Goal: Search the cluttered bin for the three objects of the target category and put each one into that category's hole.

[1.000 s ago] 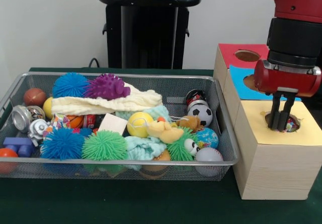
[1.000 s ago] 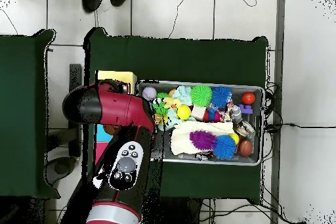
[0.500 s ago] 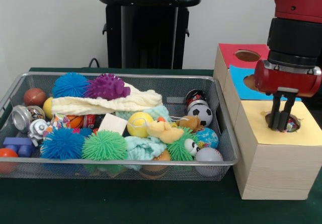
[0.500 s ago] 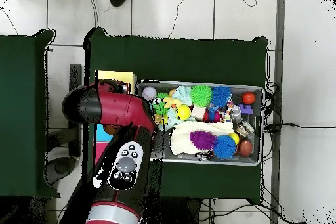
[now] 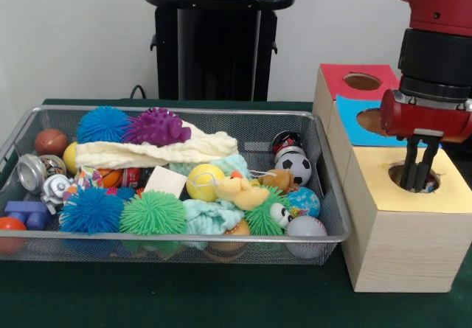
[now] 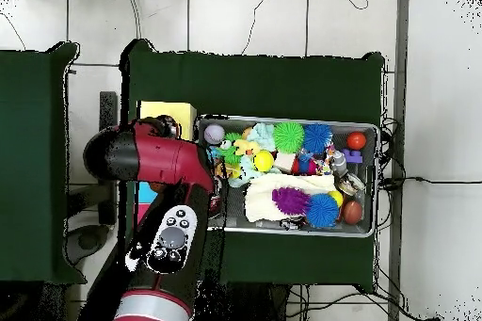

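- My pincer (image 5: 420, 179) sits at the hole (image 5: 413, 178) in the yellow-topped box (image 5: 402, 228), tips at the rim or just inside.
- Fingers (image 5: 410, 167) are drawn together with something blue visible at their tips; I read it as closed.
- Hole interior looks dark. I can see a blue-and-white object in it from the front view, but I can't confirm a drop landed.
- In the overhead view my arm (image 6: 151, 162) covers the box row almost completely; no check from there either.
- Remaining candidates sit in the wire bin (image 5: 333, 195) on the green worktop (image 5: 221, 298). The task doesn't name the category, so I can't tell which items count.
- Bin is packed: spiky balls such as the green one (image 5: 153, 213), a soccer ball (image 5: 298, 169), a cream cloth (image 5: 151, 152) draped over other things, a plush duck (image 5: 240, 191).
- Risks as I judge them:
  - Lifting out off-vertical could catch a tip on the hole's edge and shift the box.
  - The route back to the bin crosses its right wall; too low a pass clips the wire.
  - The cloth may hide targets, and a grab near it could snag fabric and drag neighbours out.
  - Round balls can squirt out of a narrow grip.
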